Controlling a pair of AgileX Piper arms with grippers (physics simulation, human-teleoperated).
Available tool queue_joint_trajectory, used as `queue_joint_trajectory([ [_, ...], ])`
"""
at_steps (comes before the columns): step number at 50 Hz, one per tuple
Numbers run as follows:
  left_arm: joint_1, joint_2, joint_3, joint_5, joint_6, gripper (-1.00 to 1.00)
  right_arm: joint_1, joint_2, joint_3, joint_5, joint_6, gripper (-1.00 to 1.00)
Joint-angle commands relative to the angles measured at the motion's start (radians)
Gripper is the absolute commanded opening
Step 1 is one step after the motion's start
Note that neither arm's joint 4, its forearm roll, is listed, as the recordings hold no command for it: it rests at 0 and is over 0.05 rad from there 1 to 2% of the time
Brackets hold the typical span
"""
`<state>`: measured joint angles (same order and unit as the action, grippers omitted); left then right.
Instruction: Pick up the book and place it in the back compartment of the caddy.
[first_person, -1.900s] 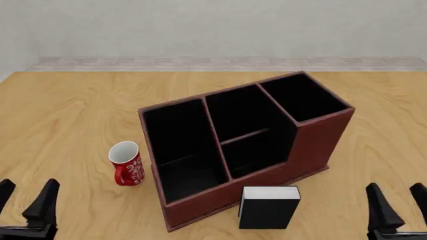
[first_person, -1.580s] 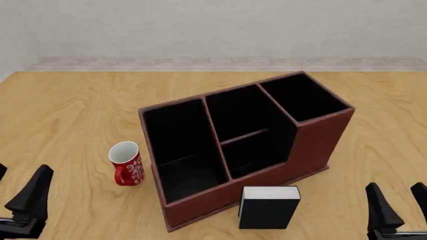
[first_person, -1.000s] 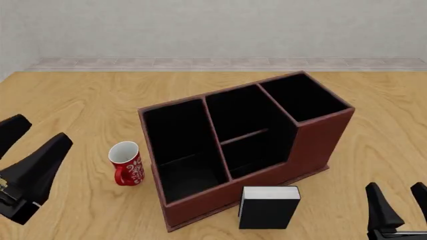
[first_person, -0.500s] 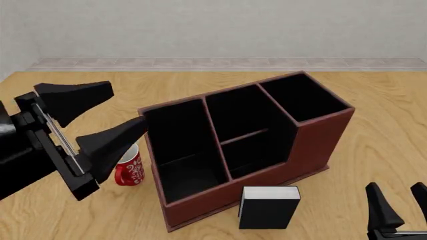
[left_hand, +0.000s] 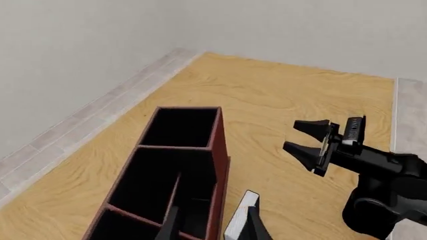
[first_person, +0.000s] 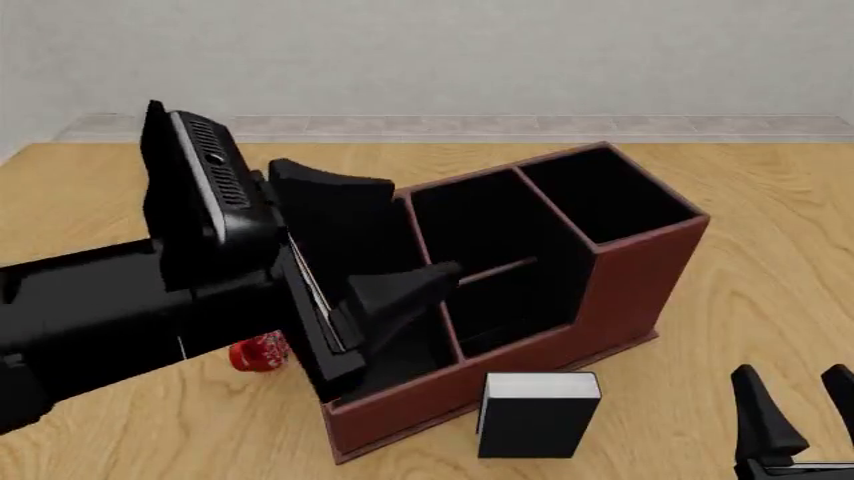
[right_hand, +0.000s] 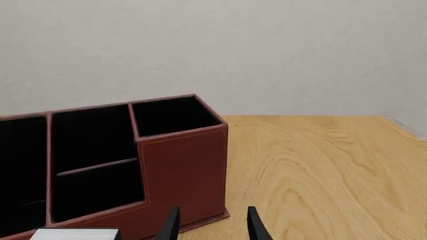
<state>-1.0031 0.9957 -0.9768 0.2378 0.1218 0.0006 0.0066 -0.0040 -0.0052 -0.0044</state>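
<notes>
Fingers of the left gripper (first_person: 387, 250) are spread wide apart with nothing between them, hanging above the caddy (first_person: 627, 285) over its long undivided bay at the left end. Below and to the right of them, the book (first_person: 538, 414) stands upright on the desk (first_person: 120, 200) close to the near edge, just in front of the caddy's low front wall, white page edges up. It is well apart from these fingers and untouched.

At the desk's near right corner, the right gripper (first_person: 798, 408) also has its fingers parted and empty; the book is to their left, with bare desk between.

All the caddy's black-lined bays that can be seen are empty, including the back compartment (first_person: 481, 225) behind the low cross divider in the middle section. Part of the long left bay is hidden by the left arm. A red mug (first_person: 260, 352) peeks out beneath that arm, left of the caddy.
</notes>
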Motion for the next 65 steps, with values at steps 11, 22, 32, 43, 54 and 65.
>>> queue_joint_trajectory([
  [11,-0.168,0.191,0.06,-0.086,-0.051,1.0,0.0,0.004,0.0,-0.002,0.002,1.0],
  [22,-0.165,0.27,0.125,-0.184,-0.064,1.0,0.0,0.001,-0.001,-0.001,0.0,1.0],
  [32,-0.171,0.293,0.179,-0.234,-0.07,1.0,0.0,0.003,0.0,-0.002,0.002,1.0],
  [43,-0.139,0.292,0.201,-0.268,-0.073,1.0,0.001,0.001,0.0,0.0,0.0,1.0],
  [54,-0.092,0.294,0.209,-0.283,-0.045,1.0,0.001,-0.001,-0.003,0.004,0.0,1.0],
  [65,-0.071,0.293,0.211,-0.288,-0.037,1.0,0.001,0.0,-0.002,0.003,0.001,1.0],
])
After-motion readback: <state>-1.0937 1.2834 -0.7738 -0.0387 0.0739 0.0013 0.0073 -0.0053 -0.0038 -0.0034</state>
